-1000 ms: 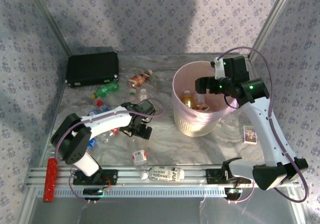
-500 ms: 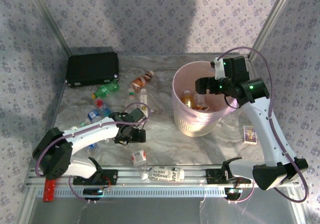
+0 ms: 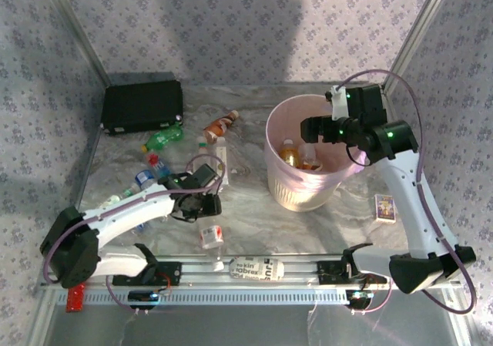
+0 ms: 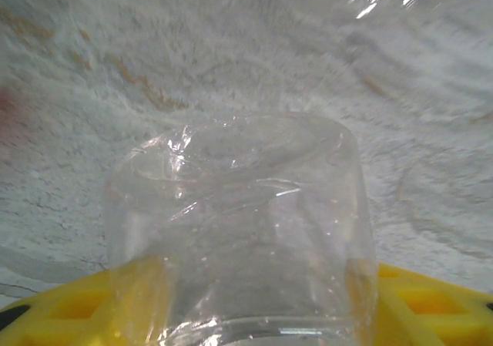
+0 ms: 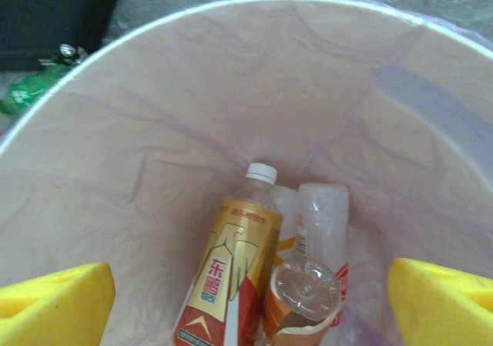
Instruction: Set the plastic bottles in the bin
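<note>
Far-left table edge: a black case lies flat. A green bottle sits just in front of it, and blue-capped bottles are scattered nearer the arms.
Left gripper: low over the marble top, left of centre. Its yellow pads sit against both flanks of a clear bottle, which looks like a pinch across the body.
Clear bottle, place: down at the table, well apart from the bin.
Handling: probably empty, so very light. The thin wall shows creases, so it should buckle under a hard squeeze, and it is slick. The best hold is across mid-body or nearer the stiffer shoulder.
Centre: an orange-labelled bottle lies loose.
Bin: upright, right of centre, holding a gold-labelled bottle and at least two more.
Right gripper: above the bin's mouth, pads spread wide with nothing between them.
</note>
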